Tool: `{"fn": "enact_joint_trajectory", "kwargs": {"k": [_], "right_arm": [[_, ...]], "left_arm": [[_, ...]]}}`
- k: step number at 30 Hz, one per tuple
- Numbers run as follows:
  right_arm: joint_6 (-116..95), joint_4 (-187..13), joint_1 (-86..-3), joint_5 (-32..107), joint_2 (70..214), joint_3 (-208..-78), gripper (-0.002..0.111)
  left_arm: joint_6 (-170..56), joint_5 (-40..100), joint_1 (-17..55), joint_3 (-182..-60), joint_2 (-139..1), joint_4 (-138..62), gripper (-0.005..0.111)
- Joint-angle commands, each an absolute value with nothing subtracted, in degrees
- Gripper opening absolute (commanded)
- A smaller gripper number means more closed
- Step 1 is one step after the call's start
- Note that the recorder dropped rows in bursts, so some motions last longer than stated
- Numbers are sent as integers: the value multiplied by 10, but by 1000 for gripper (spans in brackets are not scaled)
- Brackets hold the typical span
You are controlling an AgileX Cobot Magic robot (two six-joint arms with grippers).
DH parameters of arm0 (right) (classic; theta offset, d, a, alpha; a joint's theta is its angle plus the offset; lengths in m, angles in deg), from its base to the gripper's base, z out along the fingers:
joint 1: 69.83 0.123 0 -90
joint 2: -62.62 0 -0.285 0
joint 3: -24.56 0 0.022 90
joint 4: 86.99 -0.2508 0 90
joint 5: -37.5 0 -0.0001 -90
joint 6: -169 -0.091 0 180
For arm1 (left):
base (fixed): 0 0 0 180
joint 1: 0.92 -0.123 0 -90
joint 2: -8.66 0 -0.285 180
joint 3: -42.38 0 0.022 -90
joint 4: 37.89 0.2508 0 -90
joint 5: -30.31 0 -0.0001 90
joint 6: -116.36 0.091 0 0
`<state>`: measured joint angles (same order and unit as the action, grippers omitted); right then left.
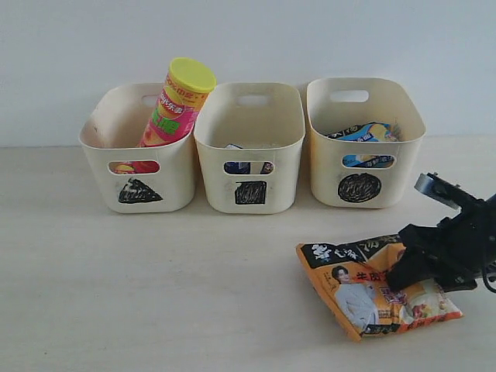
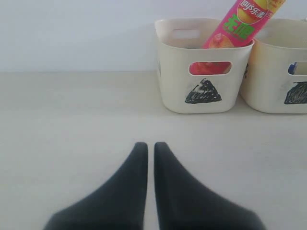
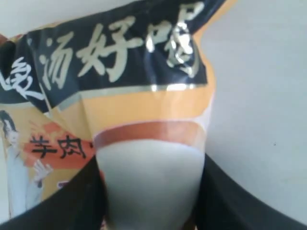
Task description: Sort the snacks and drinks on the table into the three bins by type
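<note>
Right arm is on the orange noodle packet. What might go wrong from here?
The right gripper sits on one side of the orange packet; the flat bag may slip or droop when lifted. The circle bin already holds a blue packet, so this one could snag its rim.

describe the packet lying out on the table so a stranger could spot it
Find the row of cream bins at the back of the table. In front of the circle-marked bin lies the orange packet. It alone is outside a bin, with a black band of white characters and the right gripper at it.
</note>
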<state>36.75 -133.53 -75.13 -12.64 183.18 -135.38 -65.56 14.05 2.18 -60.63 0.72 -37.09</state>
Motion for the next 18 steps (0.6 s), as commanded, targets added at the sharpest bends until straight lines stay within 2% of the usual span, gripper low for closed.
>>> {"fn": "enact_joint_trajectory", "kwargs": {"k": [1, 18], "right_arm": [[411, -1348, -749, -121, 1842, -1349, 0], [554, -1570, -773, -243, 1756, -1349, 0]], "left_arm": [[-653, 141, 20, -604, 9, -375, 4], [-653, 141, 20, -604, 9, -375, 4]]}}
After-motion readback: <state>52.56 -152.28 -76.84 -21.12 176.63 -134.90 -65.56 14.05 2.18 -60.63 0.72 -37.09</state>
